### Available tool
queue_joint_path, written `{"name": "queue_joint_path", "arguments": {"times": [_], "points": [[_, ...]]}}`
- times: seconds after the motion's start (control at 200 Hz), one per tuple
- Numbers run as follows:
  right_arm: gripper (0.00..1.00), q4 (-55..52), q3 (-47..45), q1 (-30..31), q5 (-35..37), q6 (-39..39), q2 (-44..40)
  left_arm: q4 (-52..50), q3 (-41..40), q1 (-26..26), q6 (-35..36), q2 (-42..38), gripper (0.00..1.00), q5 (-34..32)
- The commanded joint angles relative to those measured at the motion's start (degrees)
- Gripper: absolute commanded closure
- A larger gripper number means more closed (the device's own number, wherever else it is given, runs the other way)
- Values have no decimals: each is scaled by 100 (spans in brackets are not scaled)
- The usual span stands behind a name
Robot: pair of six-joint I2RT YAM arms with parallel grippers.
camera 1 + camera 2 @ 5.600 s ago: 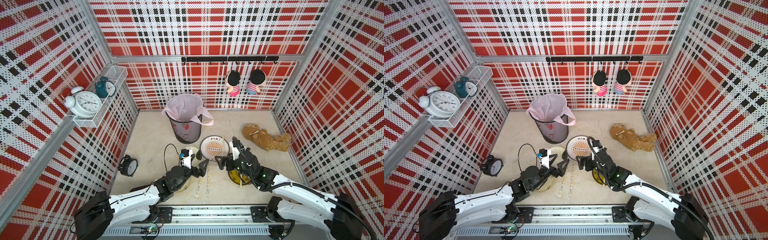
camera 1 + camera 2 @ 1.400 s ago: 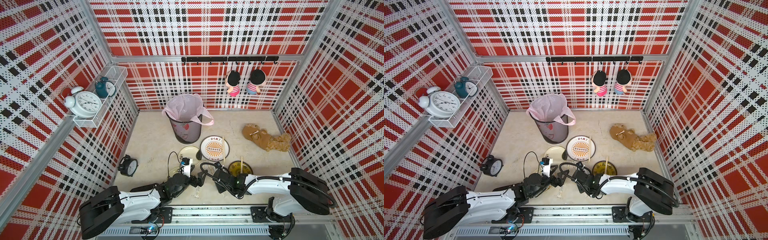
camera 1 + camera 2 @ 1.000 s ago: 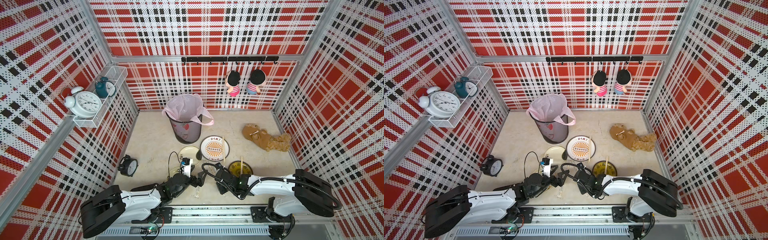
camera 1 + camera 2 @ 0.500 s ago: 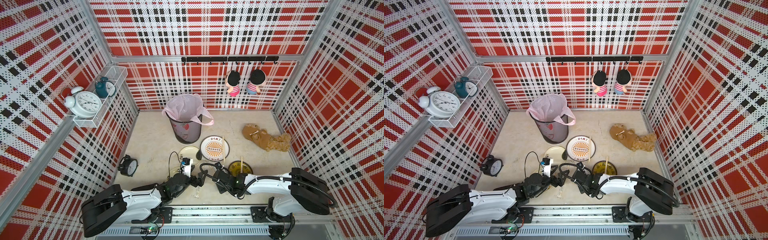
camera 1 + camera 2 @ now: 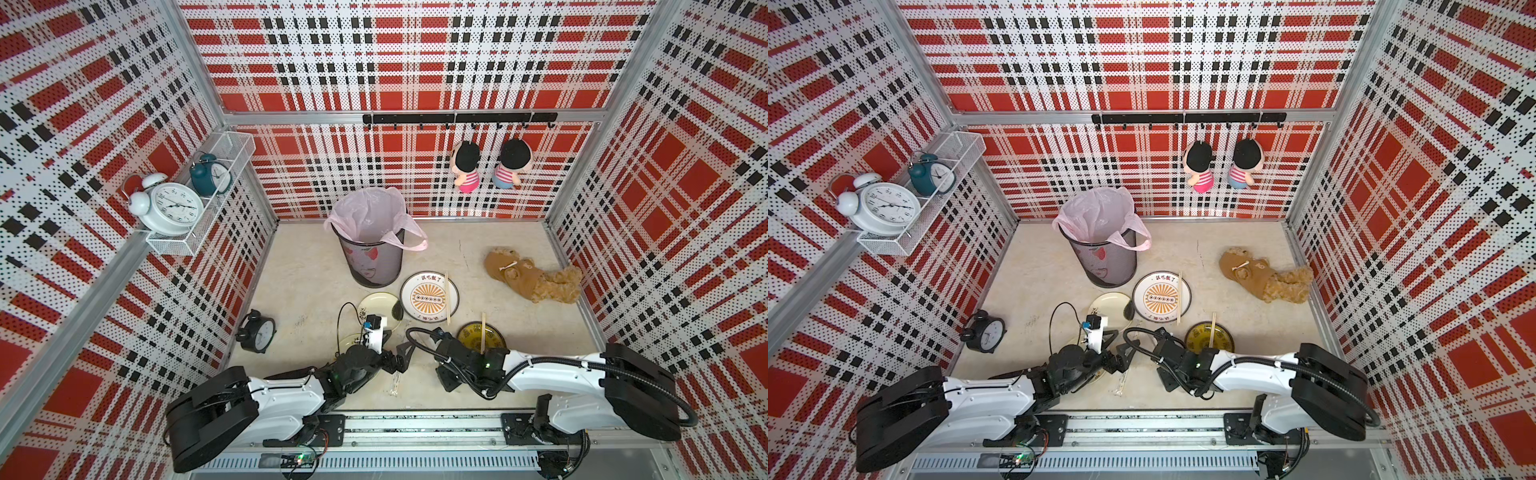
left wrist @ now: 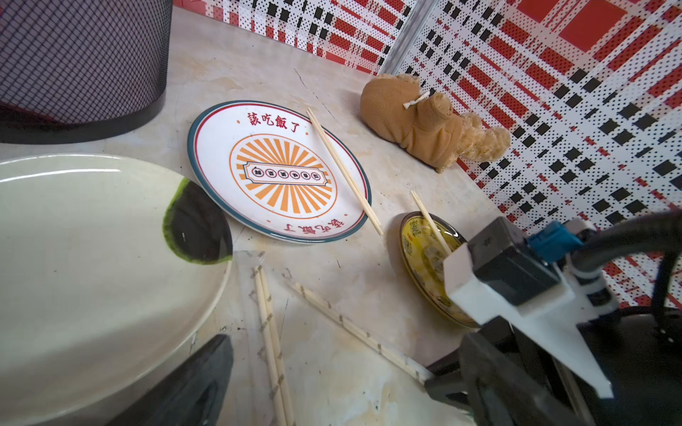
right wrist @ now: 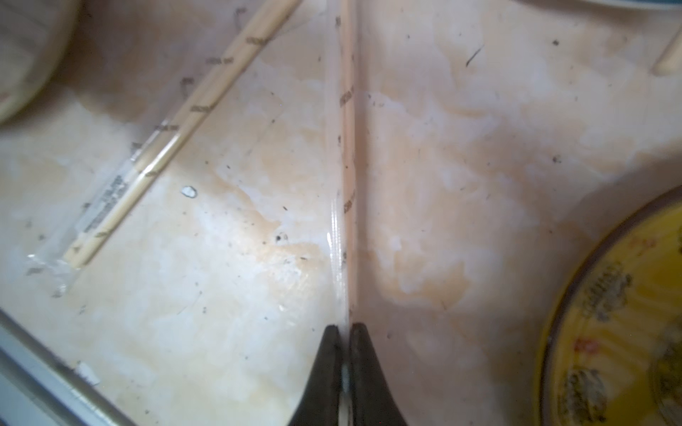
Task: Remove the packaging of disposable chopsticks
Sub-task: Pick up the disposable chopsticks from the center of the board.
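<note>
**Left claw** (image 5: 401, 357): jaws wide apart, nothing held, low over the tabletop. A pale plate (image 6: 92, 239) is just beside it on its left. The other wrapped pair (image 6: 271, 343) lies flat on the table just ahead of this claw, untouched.

**Right claw** (image 7: 344, 329): jaws together, pinched on the near end of the wrapper (image 7: 336, 228).
- The wrapper runs straight out from the fingertips, flat on the table, with the chopsticks (image 7: 347, 147) inside.
- Cannot tell whether the pinch has film alone or the stick tips as well.
- The other wrapped pair sits apart on this claw's left, angled away.
- A yellow dish (image 7: 609, 332) is near on its right, with a bare pair (image 6: 430, 221) laid across it.
- A second bare pair (image 6: 343, 169) rests on the sunburst plate (image 6: 199, 162) beyond.

Judgement: two pairs done, two to go.

**Handling (judgement)**
- The film is thin, limp, glossy and very light. It is likely to slip or stretch under a pull, and it may drag the whole pair along.
- The sticks are stiff and light, and would break only if bent.
- Best hold: one claw on the loose film tail past the stick tips, and the other across the sticks through the film near the far end. Then pull apart along the length.
- The left claw is free for that second hold.
</note>
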Motion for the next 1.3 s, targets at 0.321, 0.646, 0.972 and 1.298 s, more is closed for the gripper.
{"name": "queue_joint_path", "arguments": {"times": [0.321, 0.646, 0.972, 1.298], "points": [[96, 955, 201, -497, -573, -924, -1394, -44, 306, 230, 159, -937, 3, 649], [98, 2635, 138, -1227, -2043, -1658, -1275, -292, 719, 29, 482, -1188, 3, 433], [98, 3839, -736, -1460, -2936, -2073, -1906, 669, 874, -234, 1141, -1313, 12, 592], [99, 4585, -1316, -1462, -3425, -2407, -2543, 1376, 890, -471, 1605, -1434, 24, 917]]}}
